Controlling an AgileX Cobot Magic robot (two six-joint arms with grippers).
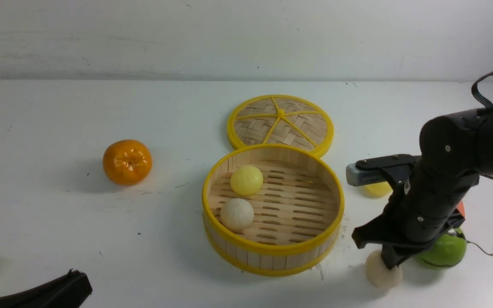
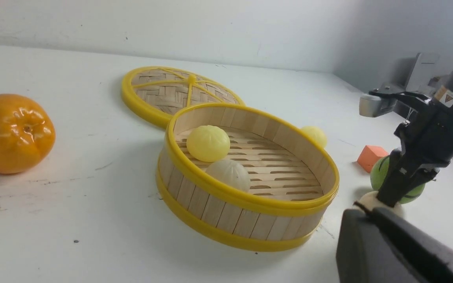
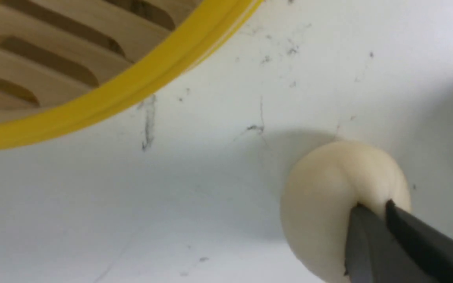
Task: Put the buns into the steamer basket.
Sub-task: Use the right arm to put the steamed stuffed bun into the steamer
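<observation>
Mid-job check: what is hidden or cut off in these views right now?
- Front view: the right gripper and its arm cover the top of the off-white bun, much of the loose yellow bun and part of the green ball.
- Front view: the left gripper is cut off by the bottom edge.
- Left wrist view: the steamer basket wall hides the loose yellow bun's lower part.

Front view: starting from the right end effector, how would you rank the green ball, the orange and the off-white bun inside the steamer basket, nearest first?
1. Green ball, just right of the right end effector and slightly behind it.
2. Off-white bun inside the steamer basket, to the left, past the rim.
3. Orange, far left and farther back.
</observation>
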